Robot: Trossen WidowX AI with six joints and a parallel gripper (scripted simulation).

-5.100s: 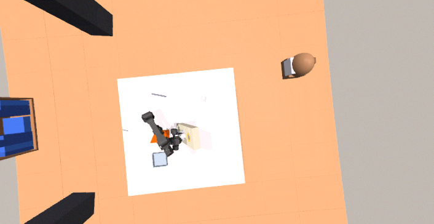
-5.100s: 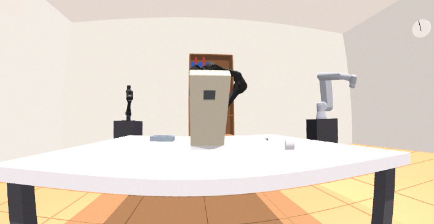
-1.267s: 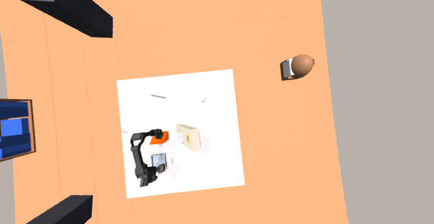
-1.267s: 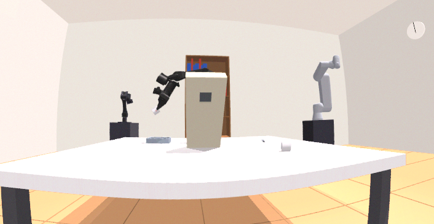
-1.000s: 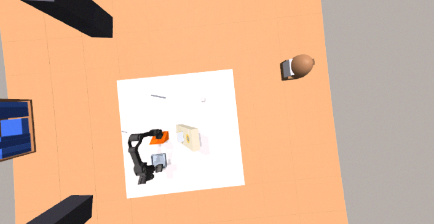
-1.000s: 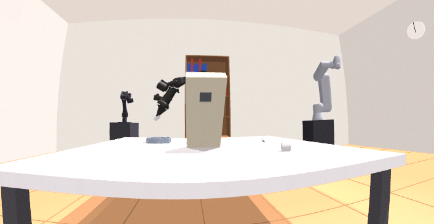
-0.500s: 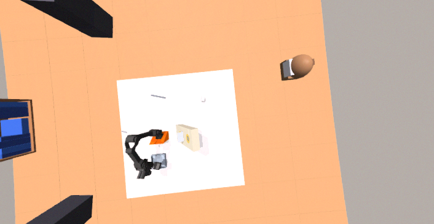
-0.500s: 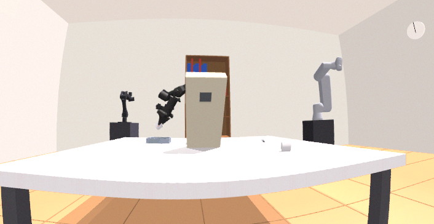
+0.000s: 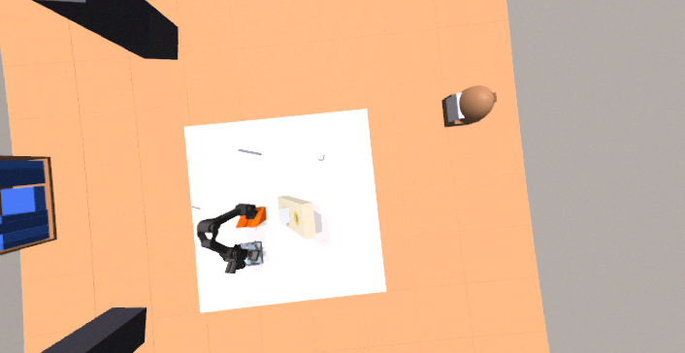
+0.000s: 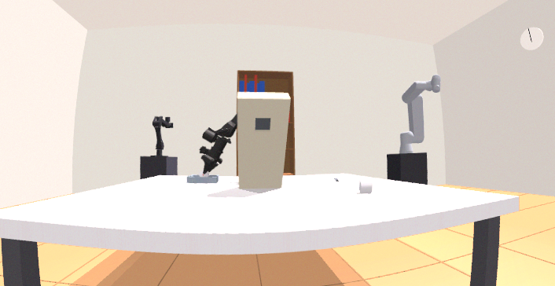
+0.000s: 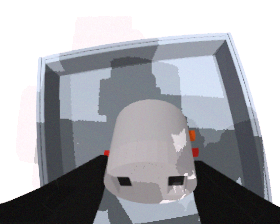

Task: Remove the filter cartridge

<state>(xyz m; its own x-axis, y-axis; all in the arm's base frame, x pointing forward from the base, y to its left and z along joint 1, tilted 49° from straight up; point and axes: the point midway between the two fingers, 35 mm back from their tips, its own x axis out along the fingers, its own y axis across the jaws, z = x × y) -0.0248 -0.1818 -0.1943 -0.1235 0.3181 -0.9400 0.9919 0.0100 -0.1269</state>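
Bookcase [image 9: 53,200] [image 10: 294,130] stands beyond the white table [image 9: 291,171] [image 10: 251,213]. At left, the gripper [image 9: 252,255] [image 10: 205,173] [image 11: 149,165] clasps the filter cartridge [image 11: 150,145] within the tray [image 9: 262,254] [image 10: 202,179] [image 11: 136,45]; the panel [image 9: 308,219] [image 10: 261,142] rises mid-table. Right, a grey arm [image 10: 415,119] stands near the wall clock [image 10: 531,38].

Tool's fingers cut off by wrist view's lower edge.

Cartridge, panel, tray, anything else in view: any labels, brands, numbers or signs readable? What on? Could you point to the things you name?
No readable text anywhere.
Cartridge [image 11: 151,130]: no text seen, two dark slots only.
Service panel [image 9: 308,221] [image 10: 260,154]: markings on its face too small to read.
Tray [image 10: 202,179] [image 11: 50,125]: none seen.
Wall clock [image 10: 536,38]: no numerals legible.
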